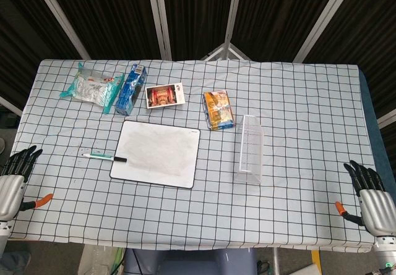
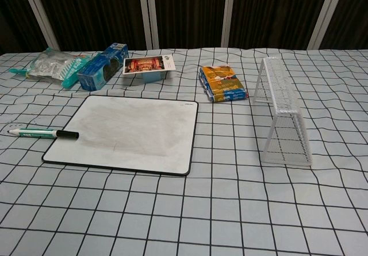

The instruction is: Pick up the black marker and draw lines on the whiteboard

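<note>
Light, stiff, slick white-barrelled black-capped marker (image 2: 43, 133) overlapping white rectangular whiteboard's (image 2: 129, 134) left edge: best pinched mid-barrel; left hand (image 1: 13, 179), right hand (image 1: 371, 198) spread, empty.

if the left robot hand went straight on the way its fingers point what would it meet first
Probably nothing soon: the left robot hand sits at the table's near left corner, its fingers aimed up and slightly right. That line looks free, passing left of the marker; the plastic packet lies farther on, though depth is unclear.

Open checkered tablecloth (image 1: 185, 216) lies before the black-framed whiteboard (image 1: 158, 154) and beside the black-capped white marker (image 1: 104, 157). A white wire rack (image 2: 282, 115) stands just right; packets line the far side.
</note>
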{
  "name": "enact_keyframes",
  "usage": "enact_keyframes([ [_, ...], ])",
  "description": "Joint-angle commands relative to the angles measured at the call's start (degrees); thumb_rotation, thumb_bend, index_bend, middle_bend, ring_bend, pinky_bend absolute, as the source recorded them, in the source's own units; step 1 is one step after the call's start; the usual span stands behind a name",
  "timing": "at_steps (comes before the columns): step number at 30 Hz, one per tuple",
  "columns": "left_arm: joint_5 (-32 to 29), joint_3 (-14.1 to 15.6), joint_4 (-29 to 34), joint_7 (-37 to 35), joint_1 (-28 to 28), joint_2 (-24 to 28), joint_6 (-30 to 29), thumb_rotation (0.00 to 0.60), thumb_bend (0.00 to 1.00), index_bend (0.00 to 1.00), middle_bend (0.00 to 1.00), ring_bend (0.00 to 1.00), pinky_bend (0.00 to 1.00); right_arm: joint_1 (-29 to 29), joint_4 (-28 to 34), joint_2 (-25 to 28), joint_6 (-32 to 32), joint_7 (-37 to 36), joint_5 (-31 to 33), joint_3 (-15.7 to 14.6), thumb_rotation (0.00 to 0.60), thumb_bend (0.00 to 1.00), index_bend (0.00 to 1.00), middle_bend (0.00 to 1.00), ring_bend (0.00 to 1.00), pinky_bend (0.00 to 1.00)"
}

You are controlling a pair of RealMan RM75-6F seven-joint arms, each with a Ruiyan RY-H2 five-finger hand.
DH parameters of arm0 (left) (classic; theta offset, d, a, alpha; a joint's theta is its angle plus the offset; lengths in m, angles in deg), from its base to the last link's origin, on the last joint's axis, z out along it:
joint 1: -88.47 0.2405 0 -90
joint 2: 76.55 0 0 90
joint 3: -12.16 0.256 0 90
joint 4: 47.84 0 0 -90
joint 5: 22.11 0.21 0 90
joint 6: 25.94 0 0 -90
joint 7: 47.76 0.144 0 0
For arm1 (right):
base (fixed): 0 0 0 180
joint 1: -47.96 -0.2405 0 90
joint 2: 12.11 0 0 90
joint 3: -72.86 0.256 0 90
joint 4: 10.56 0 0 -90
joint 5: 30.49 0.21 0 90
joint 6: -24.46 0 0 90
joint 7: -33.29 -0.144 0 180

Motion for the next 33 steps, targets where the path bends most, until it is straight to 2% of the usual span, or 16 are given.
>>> enact_keyframes([
  [1,-0.04,-0.01,-0.03,0.0,-0.03,0.01,0.06,0.6,0.1,0.0,0.0,0.0,0.0,-0.01,0.04,-0.01,0.0,0.03,0.03,0.03,0.6,0.3,0.0,0.0,0.0,0.0],
  [15,-0.88,-0.54,-0.48,0.86,-0.59,-0.31,0.84,0.6,0.1,0.0,0.0,0.0,0.0,-0.03,0.36,0.05,0.26,-0.33,0.13,-0.04,0.6,0.3,0.0,0.0,0.0,0.0],
  [19,-2.48,-1.4,-0.7,2.21,-1.99,-0.65,3.15,0.6,0.1,0.0,0.0,0.0,0.0,-0.03,0.5,0.2,0.42,-0.85,0.37,0.01,0.6,0.3,0.0,0.0,0.0,0.0],
  [23,-4.36,-2.82,-1.28,6.64,-4.85,-1.45,6.81,0.6,0.1,0.01,0.0,0.0,0.0,-0.07,0.58,0.46,0.64,-1.8,0.51,0.04,0.6,0.3,0.0,0.0,0.0,0.0],
  [33,-12.1,-6.9,-6.2,15.87,-14.03,-7.49,18.98,0.6,0.27,0.27,0.0,0.0,0.0,-0.32,0.79,0.73,1.54,-2.98,1.11,0.11,0.6,0.3,0.0,0.0,0.0,0.0],
])
